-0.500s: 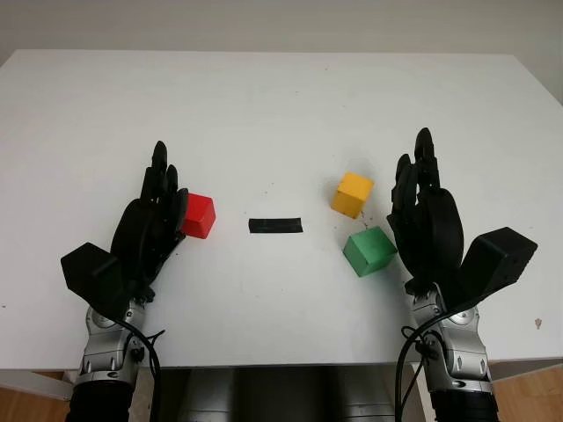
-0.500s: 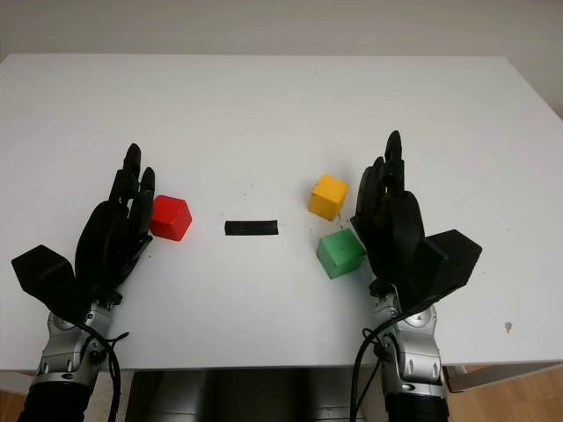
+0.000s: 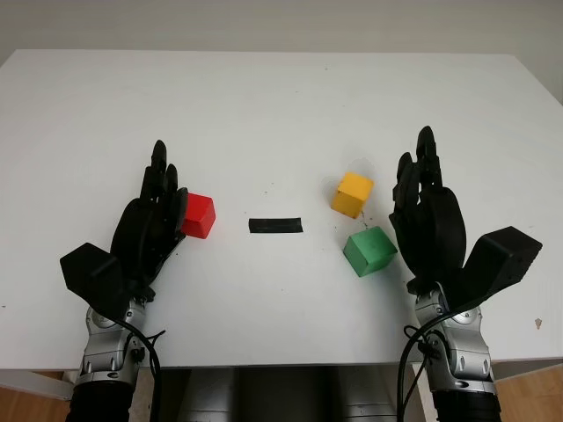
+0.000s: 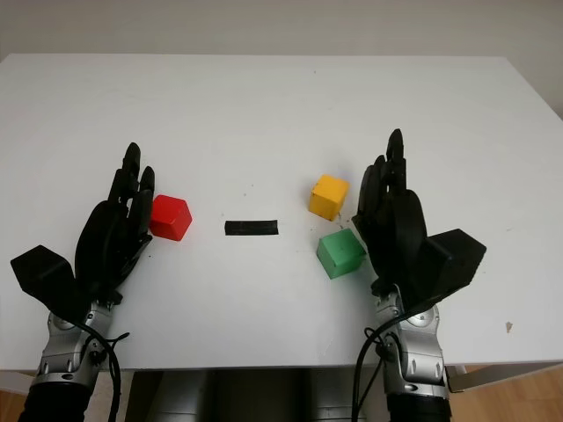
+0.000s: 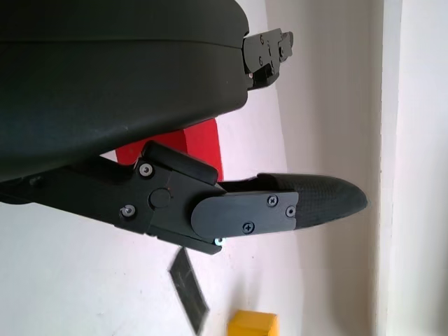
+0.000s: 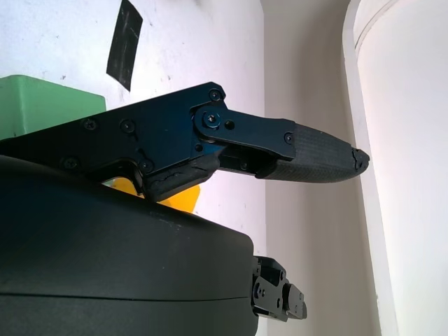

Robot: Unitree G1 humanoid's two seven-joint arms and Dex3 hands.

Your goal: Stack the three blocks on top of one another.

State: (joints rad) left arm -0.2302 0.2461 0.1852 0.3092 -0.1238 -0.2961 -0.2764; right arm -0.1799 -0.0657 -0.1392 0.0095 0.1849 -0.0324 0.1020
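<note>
Nothing of note has shifted since the earlier frame; all three blocks sit apart on the white counter point(image 3: 281, 97), none stacked. Left hand point(image 3: 151, 220) is empty, fingers extended, just left of the red block point(image 3: 199, 215). Right hand point(image 3: 427, 215) is likewise empty and extended, just right of the green block point(image 3: 369, 251), with the yellow block point(image 3: 353, 194) slightly farther. A black tape strip point(image 3: 275, 225) lies between. Recommended: grip one block squarely on opposite faces and lower it level onto another.
</note>
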